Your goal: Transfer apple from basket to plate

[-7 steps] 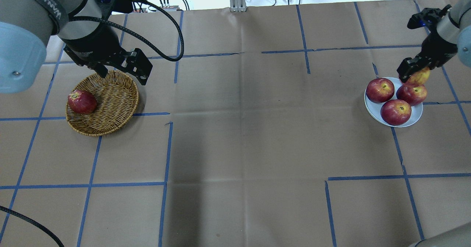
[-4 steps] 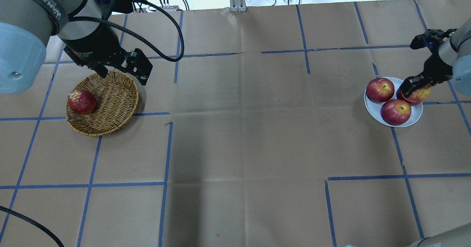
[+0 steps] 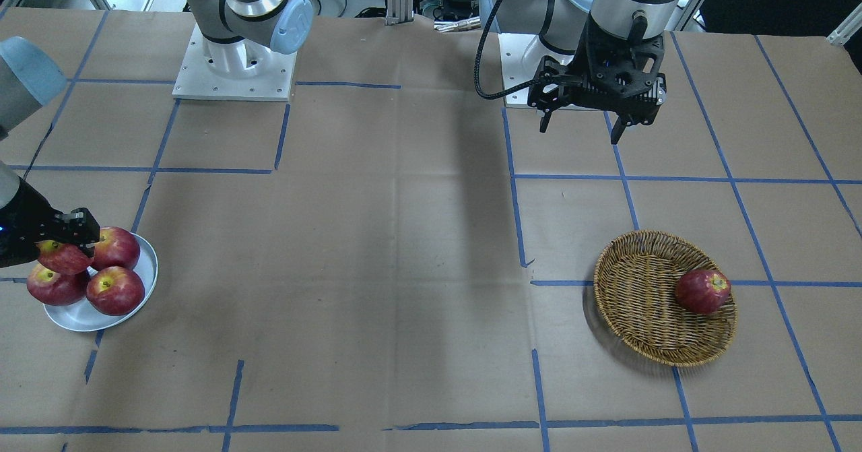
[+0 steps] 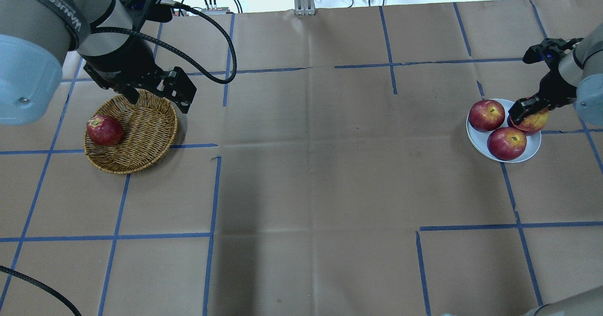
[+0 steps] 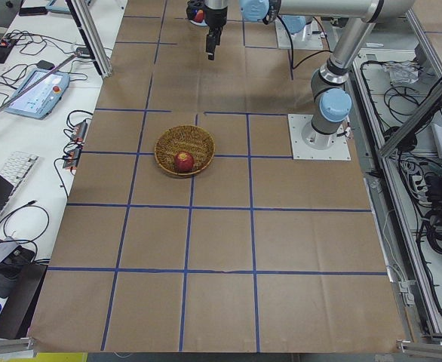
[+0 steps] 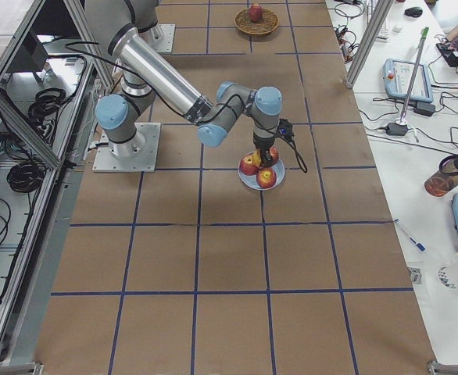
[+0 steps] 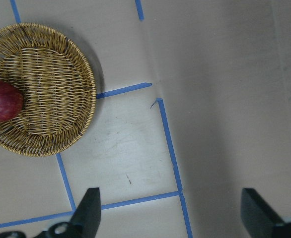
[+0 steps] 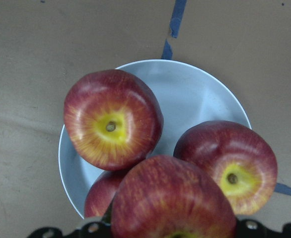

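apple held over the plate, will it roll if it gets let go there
Likely to roll: the apple is round and smooth, and it hangs above three other apples crowding the small plate, with little bare room left. It looks firm, so it probably keeps its shape when gripped.

White lettering is seen on a dark band [image 4: 70,15] around the left arm. It cannot be read reliably.
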Motion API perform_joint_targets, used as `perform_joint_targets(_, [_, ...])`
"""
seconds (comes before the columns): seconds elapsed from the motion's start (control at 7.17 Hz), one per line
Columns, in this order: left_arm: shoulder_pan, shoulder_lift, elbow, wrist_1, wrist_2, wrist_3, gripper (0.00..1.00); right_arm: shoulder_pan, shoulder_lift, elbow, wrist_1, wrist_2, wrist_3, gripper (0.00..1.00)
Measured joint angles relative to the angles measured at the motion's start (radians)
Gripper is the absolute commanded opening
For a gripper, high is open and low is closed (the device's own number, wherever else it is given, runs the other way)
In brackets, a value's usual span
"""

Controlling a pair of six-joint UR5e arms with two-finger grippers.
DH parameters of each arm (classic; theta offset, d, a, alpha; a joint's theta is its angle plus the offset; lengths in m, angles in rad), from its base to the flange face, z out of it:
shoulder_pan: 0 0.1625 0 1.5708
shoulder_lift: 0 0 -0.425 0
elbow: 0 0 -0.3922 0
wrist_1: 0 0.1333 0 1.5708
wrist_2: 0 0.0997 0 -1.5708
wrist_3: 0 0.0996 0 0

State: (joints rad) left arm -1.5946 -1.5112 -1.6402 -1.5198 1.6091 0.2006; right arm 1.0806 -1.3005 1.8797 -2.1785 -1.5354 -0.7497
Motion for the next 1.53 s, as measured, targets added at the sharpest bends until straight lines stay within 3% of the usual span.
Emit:
perform_joint_targets(0.42, [0.001,-0.008,0.008,0.010,0.000,-0.001,0.99,0.002,0.001,-0.016,-0.001,0.000,0.002,1.00])
perform_joint_targets(0.7, [0.000,-0.008,0.008,0.011,0.000,0.000,0.99,0.033,-0.008,-0.099,0.024,0.000,0.009,1.00])
perform_joint_targets(1.12, [0.000,-0.005,0.004,0.012,0.001,0.000,0.99,0.135,-0.060,-0.299,0.292,-0.003,0.152,1.00])
perform_joint_targets(1.53, [0.001,-0.006,0.002,0.012,0.000,0.001,0.99,0.281,-0.155,-0.354,0.531,-0.006,0.432,1.00])
